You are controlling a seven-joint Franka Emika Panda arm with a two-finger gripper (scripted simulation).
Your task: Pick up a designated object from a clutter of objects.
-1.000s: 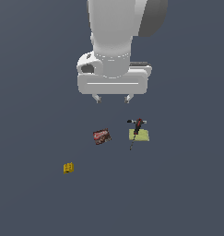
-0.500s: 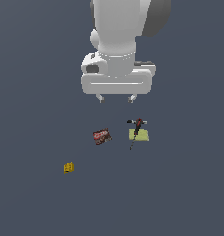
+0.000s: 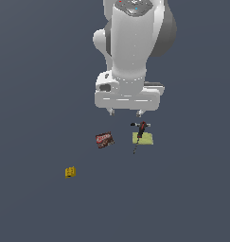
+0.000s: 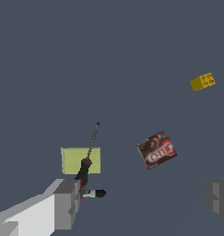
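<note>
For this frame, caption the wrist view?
Open gripper above red-handled screwdriver lying across yellow-green pad, beside brown packet.
</note>
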